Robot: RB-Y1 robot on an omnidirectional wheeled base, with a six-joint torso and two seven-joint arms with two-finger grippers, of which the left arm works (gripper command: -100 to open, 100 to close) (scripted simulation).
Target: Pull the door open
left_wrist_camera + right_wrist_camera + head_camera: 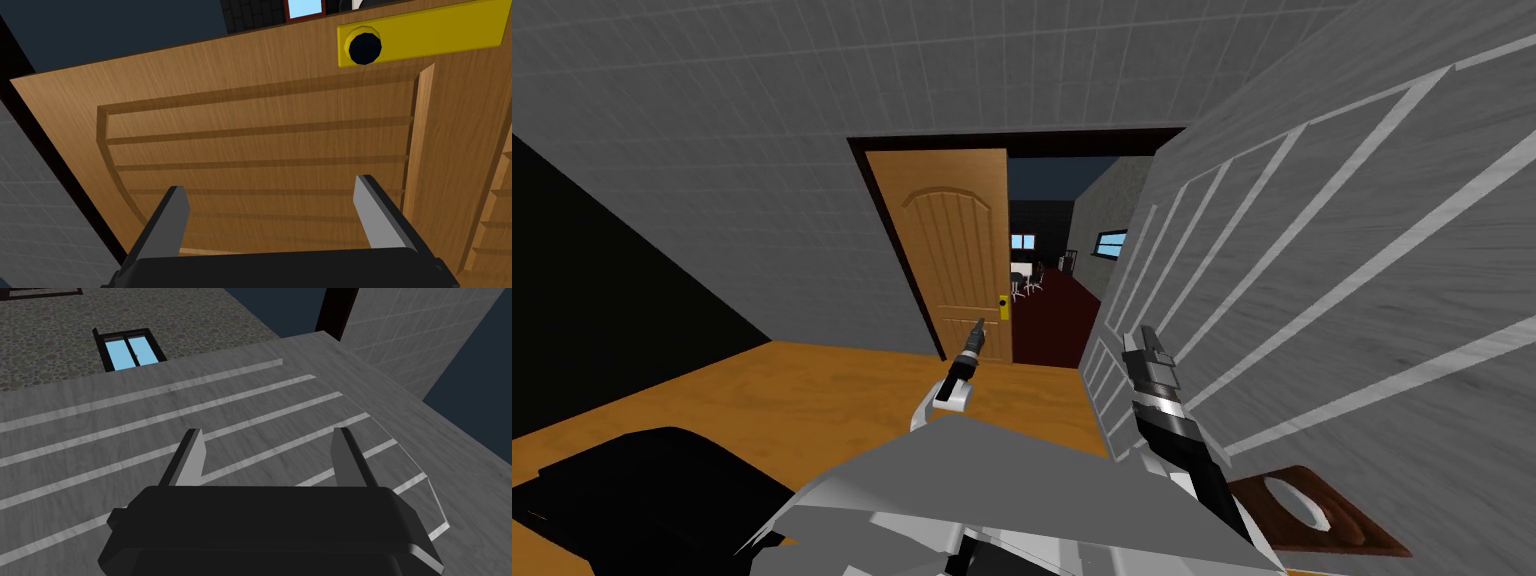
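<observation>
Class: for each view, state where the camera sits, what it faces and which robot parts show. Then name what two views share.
Head view: on the head, looking down at the partly open brown door; left hand and right hand show.
Left wrist view: on the left hand, fingers open, facing the brown door and its yellow plate.
Right wrist view: on the right hand, fingers open, facing the grey door.
Shared: head and left wrist views both show brown door and yellow plate.
</observation>
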